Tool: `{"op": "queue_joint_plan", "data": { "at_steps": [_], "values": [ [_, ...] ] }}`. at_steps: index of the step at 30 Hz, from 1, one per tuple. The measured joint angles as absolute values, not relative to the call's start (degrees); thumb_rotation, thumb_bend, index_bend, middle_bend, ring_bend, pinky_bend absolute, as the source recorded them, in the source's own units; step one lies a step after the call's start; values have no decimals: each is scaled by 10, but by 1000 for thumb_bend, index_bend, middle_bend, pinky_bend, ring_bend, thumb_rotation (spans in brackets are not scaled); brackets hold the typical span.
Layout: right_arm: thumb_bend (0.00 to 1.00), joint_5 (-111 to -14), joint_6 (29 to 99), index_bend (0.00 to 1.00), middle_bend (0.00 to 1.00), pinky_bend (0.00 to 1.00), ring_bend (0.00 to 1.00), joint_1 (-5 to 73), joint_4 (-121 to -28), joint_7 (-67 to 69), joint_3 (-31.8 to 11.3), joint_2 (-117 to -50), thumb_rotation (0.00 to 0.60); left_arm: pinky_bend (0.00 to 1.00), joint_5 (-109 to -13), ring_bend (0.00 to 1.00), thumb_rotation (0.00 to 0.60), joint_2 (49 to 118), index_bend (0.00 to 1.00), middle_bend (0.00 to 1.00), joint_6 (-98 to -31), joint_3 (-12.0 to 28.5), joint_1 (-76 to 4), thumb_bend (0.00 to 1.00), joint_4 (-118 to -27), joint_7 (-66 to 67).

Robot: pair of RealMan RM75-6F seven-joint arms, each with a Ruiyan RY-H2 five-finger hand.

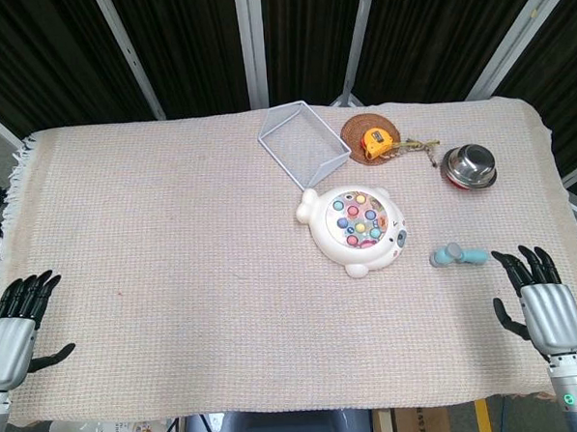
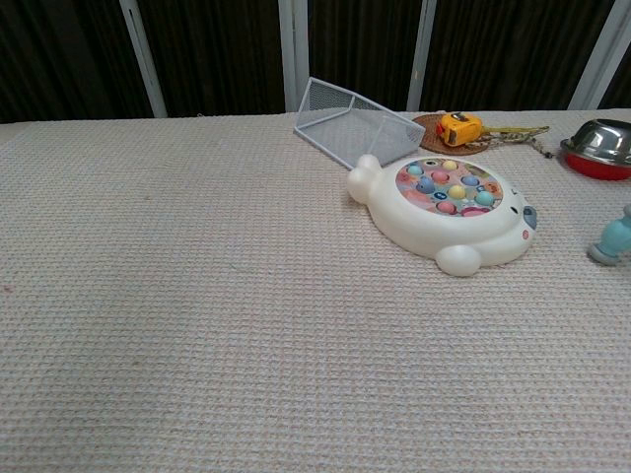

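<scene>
Up in the head view, the left hand (image 1: 13,322) sits at the lower left of the frame, at the edge of the cloth (image 1: 176,280). Its fingers are spread apart and it holds nothing. The right hand (image 1: 539,295) sits at the lower right of the frame. Its fingers are spread apart too, and nothing is in it. Just up and left of the right hand lies a small blue toy (image 1: 456,257), close to the fingertips but not touching them. In the middle right of the frame lies a white fishing game (image 1: 357,228) with little colored fish on top. Above it, a wire basket (image 1: 304,143) lies tipped on its side. To the right of the basket is a brown woven mat (image 1: 372,139) with a yellow tape measure (image 1: 377,142) on it. Further right stands a shiny metal bowl (image 1: 470,166).

Next, in the chest view, no hand shows. The fishing game (image 2: 449,212) lies right of the middle of the frame. The wire basket (image 2: 355,120) is behind it, and the tape measure (image 2: 458,128) is at the upper right. The metal bowl (image 2: 599,146) is at the right edge, and the blue toy (image 2: 613,239) peeks in below it.
</scene>
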State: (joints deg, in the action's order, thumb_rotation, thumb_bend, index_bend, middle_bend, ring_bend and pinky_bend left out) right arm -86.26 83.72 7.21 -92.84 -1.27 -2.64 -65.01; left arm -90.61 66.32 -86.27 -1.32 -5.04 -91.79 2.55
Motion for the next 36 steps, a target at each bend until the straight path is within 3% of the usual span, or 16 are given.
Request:
{"op": "queue_joint_plan", "data": {
  "at_steps": [7,13,28,36],
  "values": [
    [462,-864,845,148,219,6,74,69,-916,1,-30,-657,600,0,-916,0,600,662,0,0,-870,-15,-48,79,-924,27],
    [463,-862,851,23,219,30,74,64,-911,10,-33,-660,600,0,-915,0,600,657,0,0,-868,-13,-49,80,-932,32],
    [463,-836,812,67,208,31,65,80,-909,22,-48,-653,600,0,-915,0,600,645,0,0,-857,-9,-56,79,-953,47],
    [463,-807,720,79,176,32,30,132,-902,40,-71,-629,600,0,-915,0,600,640,0,0,-848,-8,-61,80,-963,55]
  ]
}}
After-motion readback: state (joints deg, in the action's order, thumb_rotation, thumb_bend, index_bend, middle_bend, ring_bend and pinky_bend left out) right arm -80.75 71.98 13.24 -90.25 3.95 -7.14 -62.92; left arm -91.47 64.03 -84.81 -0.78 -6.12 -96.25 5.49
